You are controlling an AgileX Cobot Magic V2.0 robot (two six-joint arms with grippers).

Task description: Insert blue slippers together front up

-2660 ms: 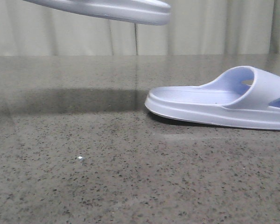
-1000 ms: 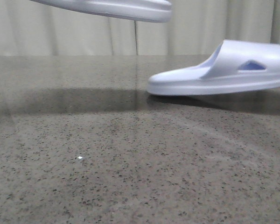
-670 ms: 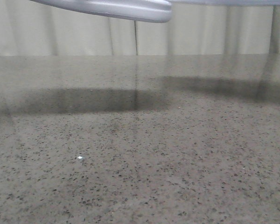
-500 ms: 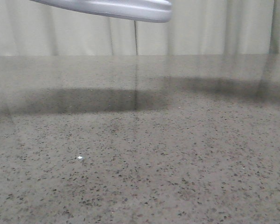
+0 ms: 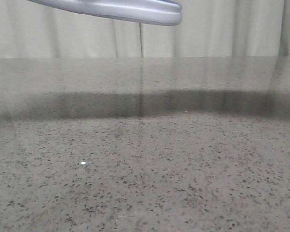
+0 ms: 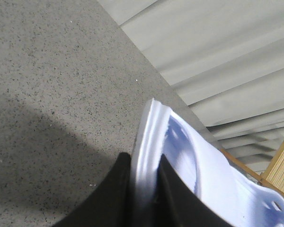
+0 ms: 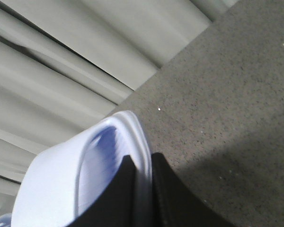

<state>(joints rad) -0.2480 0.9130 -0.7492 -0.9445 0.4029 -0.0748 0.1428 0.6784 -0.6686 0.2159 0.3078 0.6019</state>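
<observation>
Lifted off the speckled stone table [image 5: 145,169], the right-hand slipper [image 7: 80,175] is now hanging in the right gripper [image 7: 139,189], whose black fingers are pinching its sole edge. Its mate, the left slipper [image 6: 180,161], is clamped likewise by the left gripper [image 6: 142,194] (aloft, sole edge crossing the front view's top).

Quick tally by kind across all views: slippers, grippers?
Slippers: 2, the left slipper and the right slipper, both held off the table
Grippers: 2, the left gripper and the right gripper
Total: 4
</observation>
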